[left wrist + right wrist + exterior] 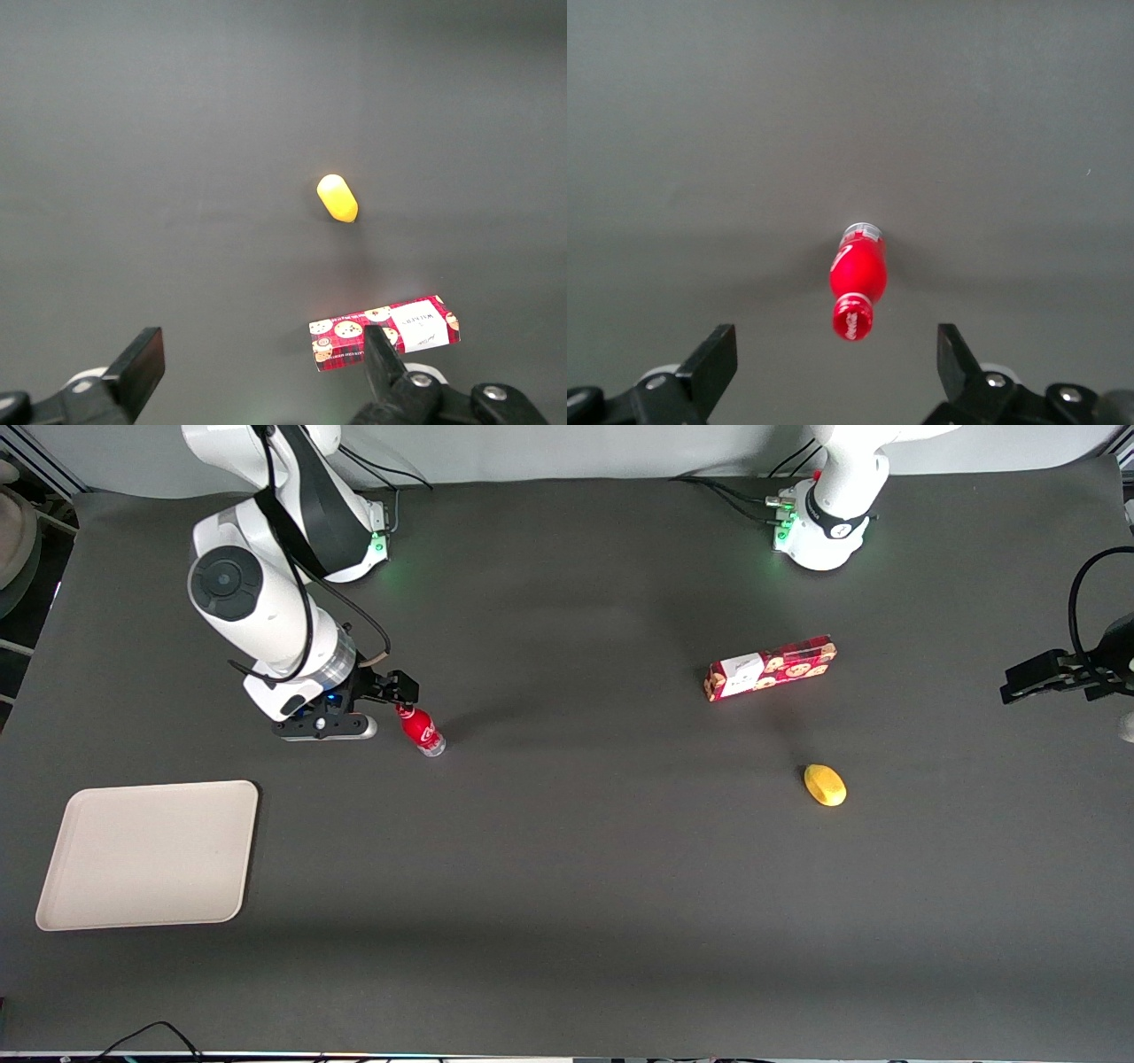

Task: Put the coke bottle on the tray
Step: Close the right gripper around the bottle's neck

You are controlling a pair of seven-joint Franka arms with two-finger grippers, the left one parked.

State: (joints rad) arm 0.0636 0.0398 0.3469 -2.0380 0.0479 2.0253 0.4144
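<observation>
The coke bottle (422, 731) stands on the dark table, with a red cap, red wrap and clear base. In the right wrist view the coke bottle (857, 285) is seen from above, cap toward the camera. My right gripper (396, 691) hovers just above it and is open. In the wrist view the gripper (837, 367) has its fingers spread wide on either side of the cap, touching nothing. The cream-white tray (151, 855) lies flat and bare, nearer the front camera than the bottle, at the working arm's end of the table.
A red cookie box (771, 668) and a yellow oval fruit (825, 785) lie toward the parked arm's end of the table. Both show in the left wrist view, the box (385, 330) and the fruit (337, 197).
</observation>
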